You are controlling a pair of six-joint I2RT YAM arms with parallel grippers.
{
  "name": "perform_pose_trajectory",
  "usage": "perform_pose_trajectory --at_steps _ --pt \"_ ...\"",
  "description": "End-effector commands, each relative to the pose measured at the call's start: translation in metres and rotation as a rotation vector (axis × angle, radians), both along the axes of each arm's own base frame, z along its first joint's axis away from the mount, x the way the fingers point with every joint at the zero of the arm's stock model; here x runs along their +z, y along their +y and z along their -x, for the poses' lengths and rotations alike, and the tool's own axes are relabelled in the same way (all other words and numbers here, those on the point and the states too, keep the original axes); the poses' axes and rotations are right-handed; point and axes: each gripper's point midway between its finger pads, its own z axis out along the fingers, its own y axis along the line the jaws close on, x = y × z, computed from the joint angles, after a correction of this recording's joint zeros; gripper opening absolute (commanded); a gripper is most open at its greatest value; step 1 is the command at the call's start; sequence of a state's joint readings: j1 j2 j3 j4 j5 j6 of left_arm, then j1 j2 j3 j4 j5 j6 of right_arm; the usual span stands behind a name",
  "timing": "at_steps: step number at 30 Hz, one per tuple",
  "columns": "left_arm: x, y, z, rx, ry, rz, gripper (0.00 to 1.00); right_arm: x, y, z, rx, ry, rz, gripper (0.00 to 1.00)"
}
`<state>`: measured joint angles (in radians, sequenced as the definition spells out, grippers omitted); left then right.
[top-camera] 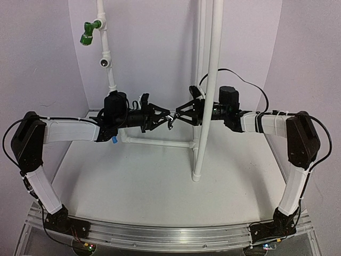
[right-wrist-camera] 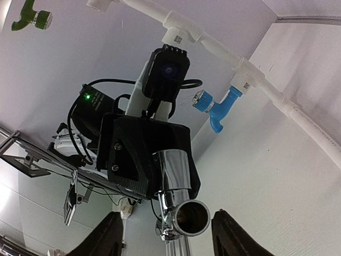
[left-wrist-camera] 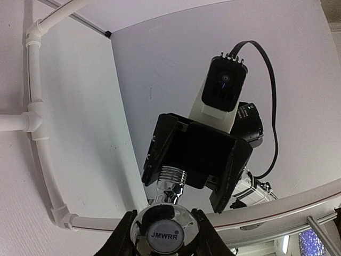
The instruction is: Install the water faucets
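A: Left gripper (top-camera: 163, 116)?
B: Clamped on the chrome faucet (left-wrist-camera: 165, 230), held in mid-air above the table (top-camera: 133, 176), cap towards its own camera

A: Right gripper (top-camera: 180, 113)?
B: Jaws spread, flanking the faucet's threaded end. No contact visible

A: Other faucets?
B: Blue faucet (right-wrist-camera: 216, 109) seated in the lowest tee of the riser, behind the left gripper. Green faucet (top-camera: 87, 33) high on the riser (top-camera: 106, 48)
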<state>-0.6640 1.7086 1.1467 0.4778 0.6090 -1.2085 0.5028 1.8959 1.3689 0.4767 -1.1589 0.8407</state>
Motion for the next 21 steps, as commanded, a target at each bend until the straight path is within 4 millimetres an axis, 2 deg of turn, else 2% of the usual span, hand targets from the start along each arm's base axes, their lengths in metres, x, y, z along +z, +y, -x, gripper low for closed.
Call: perform_pose_trajectory --at_steps 1,3,7,8,11,12,15,16,17,19,21 --pt "0.054 -0.01 0.008 -0.056 -0.12 0.109 0.0 0.01 0.006 -0.001 0.014 -0.044 -0.032 0.52" --pt "0.054 -0.011 0.008 -0.059 -0.122 0.111 0.0 0.01 0.009 0.002 0.023 -0.045 -0.033 0.51" --pt "0.055 -0.013 0.01 -0.072 -0.126 0.114 0.0 0.007 0.011 0.002 0.015 -0.038 -0.032 0.33" --pt "0.055 -0.014 0.011 -0.075 -0.127 0.114 0.0 0.007 0.011 0.002 0.01 -0.036 -0.034 0.28" --pt "0.056 -0.013 0.012 -0.077 -0.135 0.113 0.01 0.009 0.011 0.003 -0.004 -0.024 -0.049 0.0" --pt "0.055 -0.011 0.013 -0.076 -0.14 0.11 0.06 0.01 0.01 0.002 -0.025 -0.024 -0.058 0.0" --pt "0.055 -0.002 0.017 -0.037 -0.178 0.09 0.47 0.009 0.002 -0.004 -0.125 0.008 -0.072 0.0" --pt "0.058 0.004 0.017 -0.006 -0.198 0.078 0.64 0.009 -0.001 -0.007 -0.159 0.022 -0.073 0.0" --pt "0.054 0.008 0.017 0.015 -0.204 0.056 0.75 0.008 -0.004 -0.01 -0.194 0.037 -0.075 0.0" --pt "0.051 0.016 0.017 0.055 -0.223 0.031 0.91 0.006 -0.008 -0.014 -0.241 0.083 -0.089 0.0" --pt "0.046 0.016 0.019 0.052 -0.224 0.04 0.94 0.013 -0.011 -0.015 -0.263 0.125 -0.129 0.0"
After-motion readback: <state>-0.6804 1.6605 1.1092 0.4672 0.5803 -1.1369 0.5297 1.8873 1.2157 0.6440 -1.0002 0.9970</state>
